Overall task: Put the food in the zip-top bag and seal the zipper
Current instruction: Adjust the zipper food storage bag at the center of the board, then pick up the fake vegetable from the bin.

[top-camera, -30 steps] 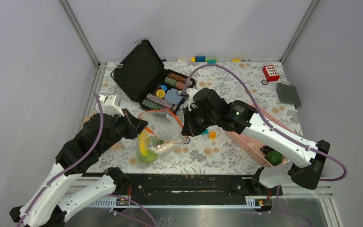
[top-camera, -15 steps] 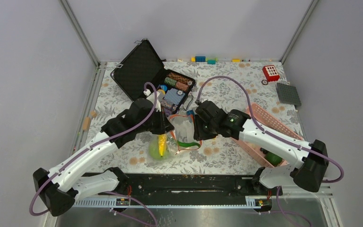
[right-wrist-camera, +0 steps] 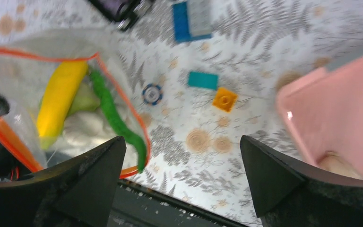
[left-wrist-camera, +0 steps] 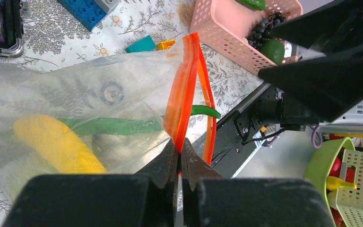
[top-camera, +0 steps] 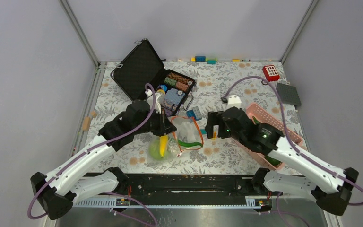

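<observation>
unsealed zip-top bag (top-camera: 189, 130) holds yellow piece (left-wrist-camera: 56, 144) and green pod (right-wrist-camera: 113, 113).

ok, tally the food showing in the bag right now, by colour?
Yellow piece: 1
Long green pod: 1
Light-green cabbage: 1
Whitish piece: 1
Total: 4 showing in the zip-top bag
</observation>
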Controlling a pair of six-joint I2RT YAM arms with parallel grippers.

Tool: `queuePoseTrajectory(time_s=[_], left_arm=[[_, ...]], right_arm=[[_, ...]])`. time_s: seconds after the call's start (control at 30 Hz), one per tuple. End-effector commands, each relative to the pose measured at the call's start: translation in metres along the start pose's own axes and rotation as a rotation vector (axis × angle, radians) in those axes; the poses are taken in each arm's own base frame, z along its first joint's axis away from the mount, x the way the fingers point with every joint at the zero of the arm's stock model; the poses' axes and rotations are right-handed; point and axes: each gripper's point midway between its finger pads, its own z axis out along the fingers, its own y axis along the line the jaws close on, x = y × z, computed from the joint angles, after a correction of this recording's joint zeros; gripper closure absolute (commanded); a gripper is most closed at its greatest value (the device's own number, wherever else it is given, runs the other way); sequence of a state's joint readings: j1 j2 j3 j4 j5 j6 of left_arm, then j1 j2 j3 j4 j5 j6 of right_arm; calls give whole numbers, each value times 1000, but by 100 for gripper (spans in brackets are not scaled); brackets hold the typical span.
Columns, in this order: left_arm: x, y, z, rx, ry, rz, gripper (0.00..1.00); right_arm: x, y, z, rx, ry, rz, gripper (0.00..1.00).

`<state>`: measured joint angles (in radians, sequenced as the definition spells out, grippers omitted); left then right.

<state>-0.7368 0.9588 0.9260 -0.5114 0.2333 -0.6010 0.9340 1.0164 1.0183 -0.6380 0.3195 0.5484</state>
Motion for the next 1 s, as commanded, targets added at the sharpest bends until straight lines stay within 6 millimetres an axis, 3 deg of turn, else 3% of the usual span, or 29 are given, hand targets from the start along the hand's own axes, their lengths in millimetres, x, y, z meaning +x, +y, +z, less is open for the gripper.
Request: queuePoseTrajectory(time_s=[0.0,0.2,0.27,0.4,0.57,0.73,0.9,0.97], left_arm=[[-15,-19,0,100,-52,45,100],[-14,-22,4,120,-39,54,100],[-13,-21,5,117,-37,55,100],[-12,-20,7,117,-34,59,100],[-10,-16,13,105,-19,67,100],[-9,-11,15,89,-25,80,100],[-10,-11,14,88,-32,89,100],[-10,-10,14,85,-34,90,100]], right_arm=[[-29,-61,-18,198,-184,82,0],[-20,-154,-18,459,-117,212,0],[-17,-188,-17,577,-69,197,0],[-6,-237,1,678,89,131,0],[6,-267,43,682,312,-33,3],[10,-280,76,648,409,-138,9],[22,-295,100,630,477,-217,24],[27,-299,106,634,497,-227,25]])
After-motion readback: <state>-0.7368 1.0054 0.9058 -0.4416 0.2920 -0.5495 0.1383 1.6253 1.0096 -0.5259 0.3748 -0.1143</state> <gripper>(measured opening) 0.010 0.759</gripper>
